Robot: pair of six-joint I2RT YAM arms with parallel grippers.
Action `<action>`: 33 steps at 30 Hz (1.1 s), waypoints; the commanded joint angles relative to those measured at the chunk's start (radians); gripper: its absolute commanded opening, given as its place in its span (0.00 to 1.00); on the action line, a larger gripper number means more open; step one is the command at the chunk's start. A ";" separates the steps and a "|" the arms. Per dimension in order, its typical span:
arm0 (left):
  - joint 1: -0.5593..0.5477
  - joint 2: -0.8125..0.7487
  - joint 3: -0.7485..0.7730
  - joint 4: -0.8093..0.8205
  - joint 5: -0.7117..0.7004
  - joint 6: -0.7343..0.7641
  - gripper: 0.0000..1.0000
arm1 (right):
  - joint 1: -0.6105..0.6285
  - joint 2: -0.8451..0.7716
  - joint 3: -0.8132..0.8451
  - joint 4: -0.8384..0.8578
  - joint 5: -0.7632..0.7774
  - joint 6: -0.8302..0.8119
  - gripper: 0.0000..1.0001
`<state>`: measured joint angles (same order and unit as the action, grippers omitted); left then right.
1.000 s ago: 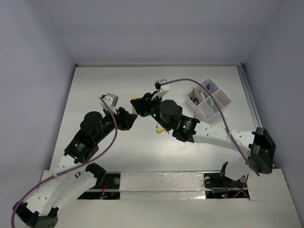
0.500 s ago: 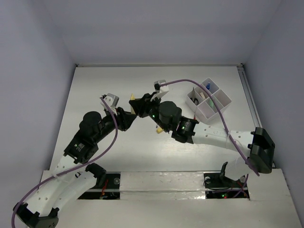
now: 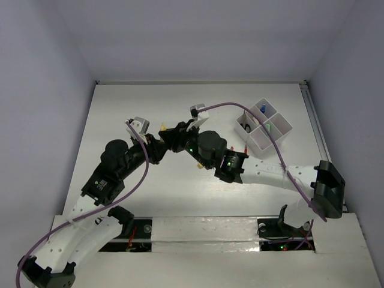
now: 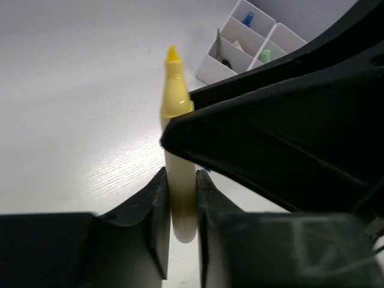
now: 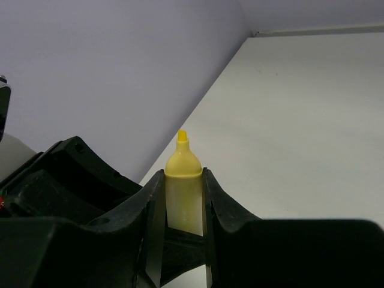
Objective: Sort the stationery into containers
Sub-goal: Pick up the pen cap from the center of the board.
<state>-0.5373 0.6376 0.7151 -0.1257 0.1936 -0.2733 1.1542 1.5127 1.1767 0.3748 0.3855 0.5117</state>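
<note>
Since the yellow highlighter (image 4: 177,102) looks to be changing hands above the middle of the bench (image 3: 138,102), my right claw (image 5: 183,180) grips its barrel while my left claw (image 4: 181,177) pinches what seems its lower end, well short of the white tray (image 3: 262,141) near the far right corner.

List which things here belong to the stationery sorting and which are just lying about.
Part of the job:
yellow highlighter; white organizer tray; in the tray, a blue pen, a green marker and what look like scissors.

Just there:
purple cables; metal rail at the far right.
</note>
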 commanded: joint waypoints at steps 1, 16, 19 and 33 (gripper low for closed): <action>0.016 -0.007 0.007 0.047 -0.006 0.016 0.03 | 0.016 -0.002 0.015 0.049 0.000 -0.006 0.00; 0.016 -0.044 0.007 0.049 0.012 0.025 0.00 | 0.016 -0.179 0.066 -0.298 0.019 -0.121 0.87; 0.016 -0.055 0.006 0.051 0.018 0.029 0.00 | 0.016 -0.306 -0.017 -0.315 0.038 -0.107 0.93; 0.016 -0.044 0.009 0.041 0.012 0.033 0.00 | -0.037 -0.288 -0.328 -0.496 0.138 0.128 0.01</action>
<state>-0.5270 0.5930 0.7147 -0.1307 0.2016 -0.2516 1.1378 1.1690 0.8543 -0.0708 0.4908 0.5655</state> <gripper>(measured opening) 0.147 0.067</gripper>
